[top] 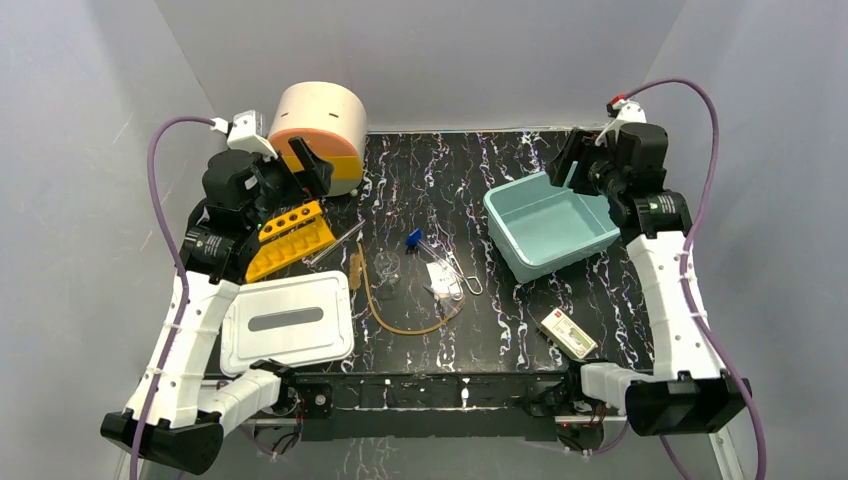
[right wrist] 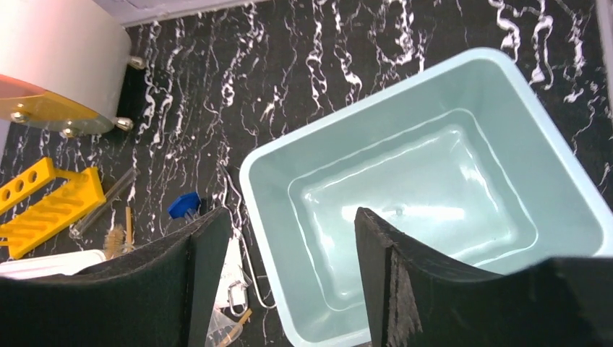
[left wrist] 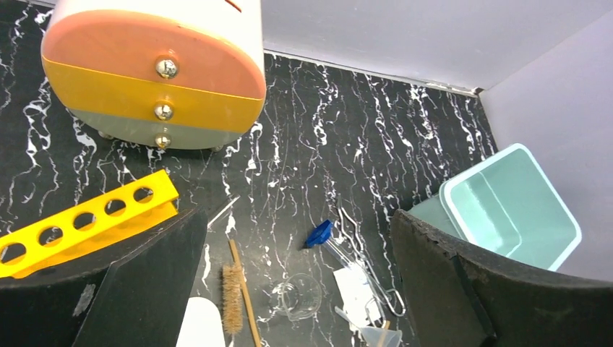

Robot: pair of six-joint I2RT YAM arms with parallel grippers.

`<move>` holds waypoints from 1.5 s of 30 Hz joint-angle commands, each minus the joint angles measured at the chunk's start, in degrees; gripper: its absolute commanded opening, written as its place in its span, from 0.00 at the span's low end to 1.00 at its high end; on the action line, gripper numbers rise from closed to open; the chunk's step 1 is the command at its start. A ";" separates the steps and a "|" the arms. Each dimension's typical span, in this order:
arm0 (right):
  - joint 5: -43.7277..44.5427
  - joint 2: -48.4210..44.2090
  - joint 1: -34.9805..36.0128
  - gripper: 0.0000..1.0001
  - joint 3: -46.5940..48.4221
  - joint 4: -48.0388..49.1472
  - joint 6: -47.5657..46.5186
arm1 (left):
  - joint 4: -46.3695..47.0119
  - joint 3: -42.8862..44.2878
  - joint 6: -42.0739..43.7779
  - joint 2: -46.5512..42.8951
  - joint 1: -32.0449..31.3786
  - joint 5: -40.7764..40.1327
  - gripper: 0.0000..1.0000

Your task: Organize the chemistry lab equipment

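The orange-yellow holed rack [top: 290, 240] lies at the left, just below my open, empty left gripper [top: 295, 180]; it also shows in the left wrist view [left wrist: 79, 217]. Mid-table lie the amber hose [top: 400, 320], the tiny glass flask [top: 387, 268] [left wrist: 300, 296], the blue-tipped tube [top: 413, 238] [left wrist: 319, 233], the wire clamp [top: 462, 275] [left wrist: 369, 267], the clear packet [top: 440, 275] and the thin glass rod [top: 335, 243]. A brush [left wrist: 233, 289] and a small funnel [left wrist: 379, 334] lie there too. My right gripper [top: 570, 165] is open and empty, above the teal bin.
A round cream cabinet with orange, yellow and grey drawers [top: 320, 125] stands at the back left. An empty teal bin [top: 548, 225] sits at the right. A white lid [top: 288, 322] lies front left. A small white box [top: 568, 333] lies front right.
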 commanded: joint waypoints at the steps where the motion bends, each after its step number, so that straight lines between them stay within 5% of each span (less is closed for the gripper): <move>1: -0.62 4.05 -0.43 0.68 4.23 -4.18 1.64 | -0.23 -0.93 -3.73 -2.50 -0.29 1.66 0.98; 13: -17.66 7.46 -0.35 0.69 3.75 -4.34 0.90 | -3.30 -6.15 -5.10 -2.10 -0.38 11.17 0.98; 23: -13.99 9.44 8.91 0.57 1.94 -1.28 9.22 | -7.34 -3.19 4.98 1.87 -3.67 13.79 0.97; 32: -8.17 10.31 15.10 0.52 0.35 3.85 17.97 | -12.84 -0.05 17.04 13.20 -6.02 -4.30 0.64; 45: -3.95 18.03 24.07 0.45 2.15 8.45 21.52 | -9.33 1.27 12.87 30.72 -6.07 -5.93 0.48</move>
